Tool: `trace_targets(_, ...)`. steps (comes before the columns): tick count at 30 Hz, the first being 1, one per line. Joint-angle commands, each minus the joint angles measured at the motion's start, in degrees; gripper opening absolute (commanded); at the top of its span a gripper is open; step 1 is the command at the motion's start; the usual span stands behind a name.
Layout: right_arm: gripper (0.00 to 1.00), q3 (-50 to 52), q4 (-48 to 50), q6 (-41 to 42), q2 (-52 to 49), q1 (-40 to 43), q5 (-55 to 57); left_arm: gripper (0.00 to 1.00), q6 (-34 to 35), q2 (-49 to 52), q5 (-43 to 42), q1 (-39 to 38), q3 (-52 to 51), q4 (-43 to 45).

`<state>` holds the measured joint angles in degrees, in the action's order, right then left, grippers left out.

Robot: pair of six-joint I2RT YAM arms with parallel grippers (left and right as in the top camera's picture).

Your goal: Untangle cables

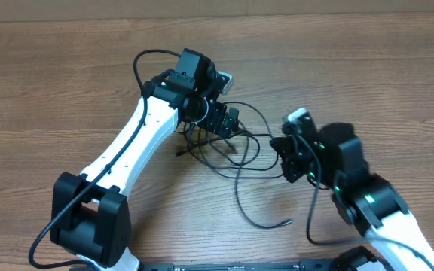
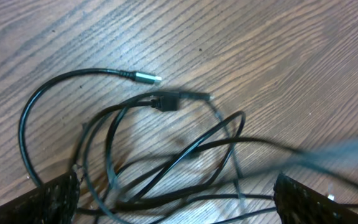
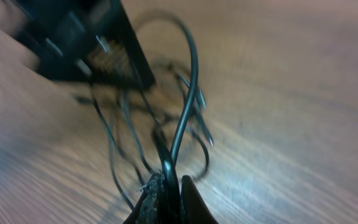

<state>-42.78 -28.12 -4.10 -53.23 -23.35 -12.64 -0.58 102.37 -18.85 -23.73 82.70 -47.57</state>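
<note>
The cables (image 1: pixel 236 150) lay in a tangle on the table (image 1: pixel 368 60). The left gripper (image 2: pixel 176 196) stood wide open over them — holding nothing. The right gripper (image 3: pixel 168 190) was pinched tight on one cable.

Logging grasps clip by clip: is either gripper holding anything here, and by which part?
The right gripper is shut on one black cable, gripped along its cord, away from any visible plug end. The left gripper is open above the tangle, holding nothing.

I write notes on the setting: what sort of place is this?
Probably a robotics lab bench: two robot arms stand at a plain wooden table, with a tangle of thin black cables between them.
</note>
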Motion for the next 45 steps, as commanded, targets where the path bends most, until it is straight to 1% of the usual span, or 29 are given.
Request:
trace_targets(1,0.04,-2.51,0.72,6.16,7.89,-0.15,3.87,0.99,-0.52,0.50,-0.50,0.09,-0.04,-0.39)
trace_targets(5,0.04,-3.82,0.98,9.90,18.29,-0.15,8.63,1.00,-0.52,0.50,-0.44,0.09,-0.04,-0.46)
trace_targets(9,0.04,-4.81,2.43,11.76,24.83,-0.15,10.75,0.99,-0.52,0.50,-0.44,0.09,-0.04,-0.44)
trace_targets(12,0.04,-4.98,4.61,12.28,27.56,-0.15,11.13,1.00,-0.52,0.50,-0.46,0.09,-0.04,-0.44)
trace_targets(15,0.04,-4.98,5.73,12.24,28.04,-0.15,11.21,1.00,-0.42,0.50,-1.36,0.09,-0.04,-0.46)
trace_targets(20,0.04,-4.96,4.70,12.26,27.78,-0.15,12.17,1.00,-0.72,0.50,-10.73,0.09,-0.04,-0.35)
trace_targets(22,0.04,-4.96,5.38,12.31,27.78,-0.15,12.15,1.00,-0.74,0.50,-17.40,0.07,-0.04,-0.09)
trace_targets(25,0.04,-4.96,6.05,12.72,27.78,-0.15,12.13,1.00,-0.63,0.50,-24.65,-0.04,-0.04,0.50)
trace_targets(26,0.04,-4.96,6.45,12.72,27.78,-0.15,12.13,0.99,-0.63,0.50,-28.96,-0.35,-0.04,0.92)
trace_targets(28,0.04,-4.96,7.02,12.72,27.78,-0.15,12.11,0.99,-0.68,0.50,-31.74,-1.14,-0.04,1.16)
trace_targets(36,0.04,-4.96,7.89,12.72,27.76,-0.15,12.07,1.00,-0.72,0.50,-31.34,-6.16,-0.04,3.37)
trace_targets(42,0.04,-4.96,11.47,13.11,27.76,-0.15,10.08,1.00,0.70,0.50,-23.65,-9.07,-0.04,4.20)
trace_targets(45,0.04,-4.96,13.40,13.33,27.76,-0.15,9.99,1.00,1.01,0.50,-21.62,-9.70,-0.04,4.15)
